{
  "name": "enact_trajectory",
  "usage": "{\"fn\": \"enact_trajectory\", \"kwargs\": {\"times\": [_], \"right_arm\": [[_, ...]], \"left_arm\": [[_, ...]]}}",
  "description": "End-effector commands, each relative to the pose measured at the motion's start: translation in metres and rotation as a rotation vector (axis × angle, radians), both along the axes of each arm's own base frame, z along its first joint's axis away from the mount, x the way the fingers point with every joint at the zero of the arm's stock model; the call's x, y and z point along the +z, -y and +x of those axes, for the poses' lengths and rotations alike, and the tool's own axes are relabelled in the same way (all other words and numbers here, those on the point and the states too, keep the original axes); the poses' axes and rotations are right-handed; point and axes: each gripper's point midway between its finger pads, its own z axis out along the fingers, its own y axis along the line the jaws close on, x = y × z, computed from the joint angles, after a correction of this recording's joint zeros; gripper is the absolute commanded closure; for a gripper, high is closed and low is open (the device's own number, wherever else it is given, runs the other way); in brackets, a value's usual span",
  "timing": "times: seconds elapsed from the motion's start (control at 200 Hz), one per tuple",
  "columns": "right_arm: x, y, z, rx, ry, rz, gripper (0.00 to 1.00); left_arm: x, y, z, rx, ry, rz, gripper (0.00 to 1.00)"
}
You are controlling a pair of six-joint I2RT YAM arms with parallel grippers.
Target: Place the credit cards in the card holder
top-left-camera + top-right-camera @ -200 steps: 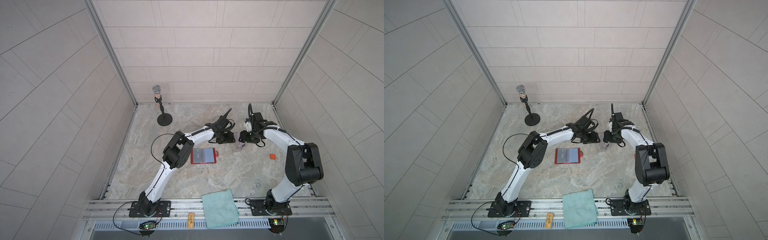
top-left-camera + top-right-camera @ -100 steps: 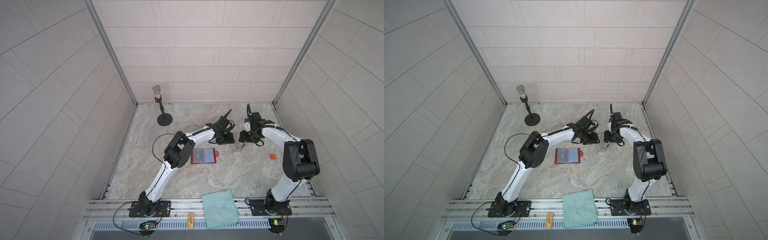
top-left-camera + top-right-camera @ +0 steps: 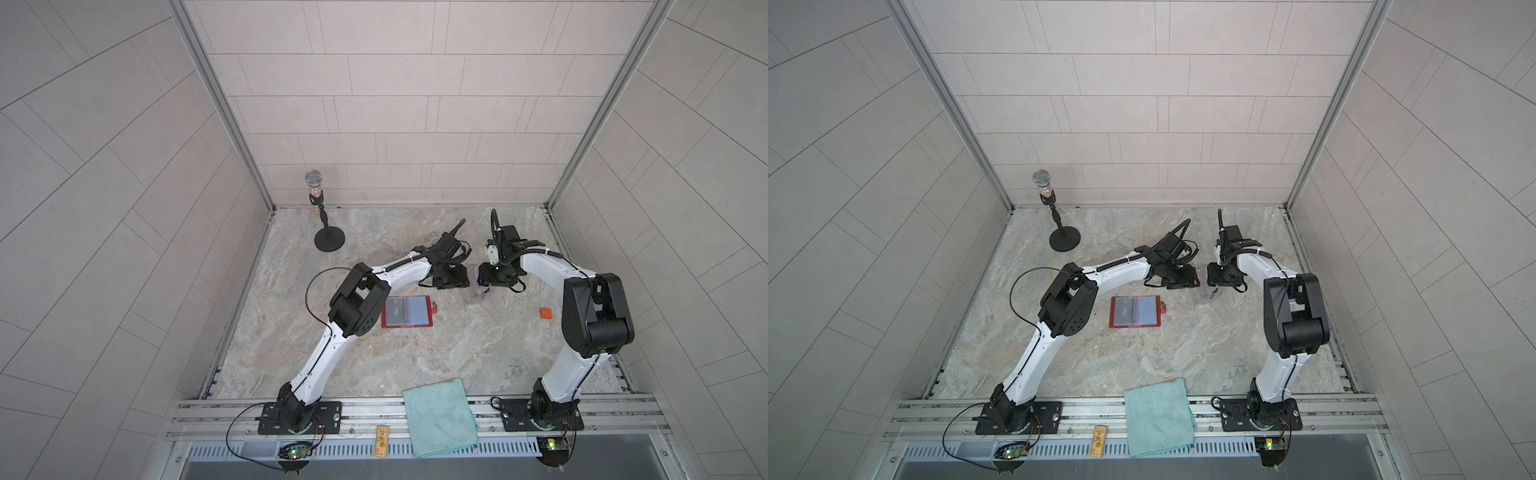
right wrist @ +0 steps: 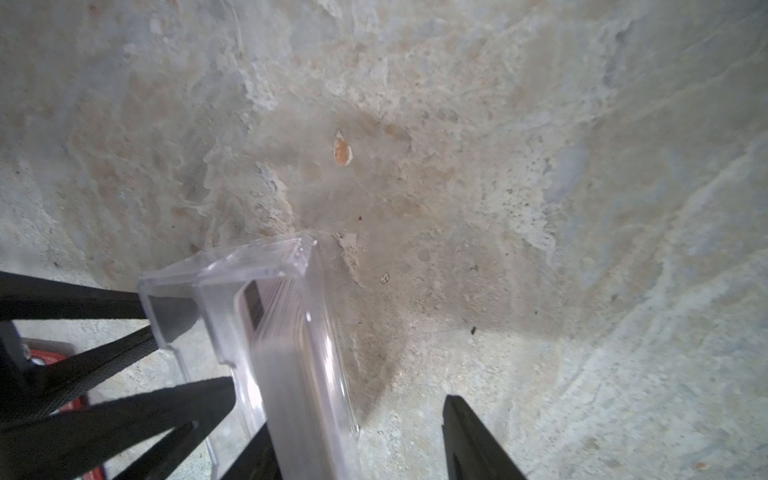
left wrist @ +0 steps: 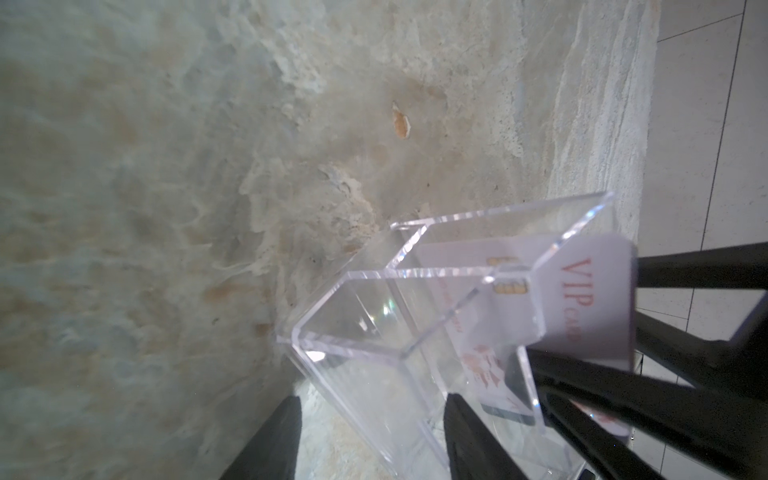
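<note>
1. Front edge: a teal cloth (image 3: 440, 415) lies across the rail (image 3: 365, 411) between the two arm bases.

2. Mid-table: the card holder (image 3: 409, 326) lies open and flat on the table (image 3: 415, 365), red rim up, just beside the left arm's elbow. One sleeve shows grey, the other pale blue. The holder is well apart from both grippers.

3. Right side: a small orange block (image 3: 545, 313) lies alone near the right arm's elbow.

4. Beyond the holder: a clear box (image 5: 374, 332) stands on the table between the two grippers.
   - The remaining cards (image 5: 582, 299) stand on edge in its rear slot. The front one is pale, with a gold chip and red "VIP" lettering, and its top projects above the box wall.
   - Left gripper (image 5: 372, 399): jaws apart, astride the front part of the box. Bare table shows between one finger and the box wall, so nothing is clamped.
   - Right gripper (image 4: 359, 415): jaws apart, astride the rear slot and the cards. One finger sits close beside the box and the other stands clear of it. No card is clamped.

5. Rear left: a microphone (image 3: 314, 179) stands upright on a round-based stand near the back wall.
</note>
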Motion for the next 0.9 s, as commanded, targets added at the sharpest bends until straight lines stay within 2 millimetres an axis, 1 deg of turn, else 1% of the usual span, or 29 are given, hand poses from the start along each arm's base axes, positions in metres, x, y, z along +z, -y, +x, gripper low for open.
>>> {"fn": "enact_trajectory", "kwargs": {"times": [0.0,0.065,0.155,0.711,0.896], "right_arm": [[-0.001,0.012,-0.001,-0.006,-0.013,-0.065,0.44],[0.003,0.012,-0.001,-0.004,-0.005,-0.065,0.44],[0.007,0.012,-0.001,-0.005,0.004,-0.065,0.45],[0.028,0.010,0.003,-0.008,0.074,-0.061,0.45],[0.029,0.010,0.001,-0.007,0.072,-0.058,0.46]], "left_arm": [[-0.042,-0.027,-0.011,0.005,-0.062,0.153,0.44],[-0.043,-0.029,-0.011,0.006,-0.061,0.159,0.46],[-0.044,-0.031,-0.013,0.006,-0.065,0.164,0.47],[-0.043,-0.034,-0.013,0.004,-0.065,0.166,0.48],[-0.042,-0.034,-0.013,0.006,-0.066,0.164,0.48]]}}
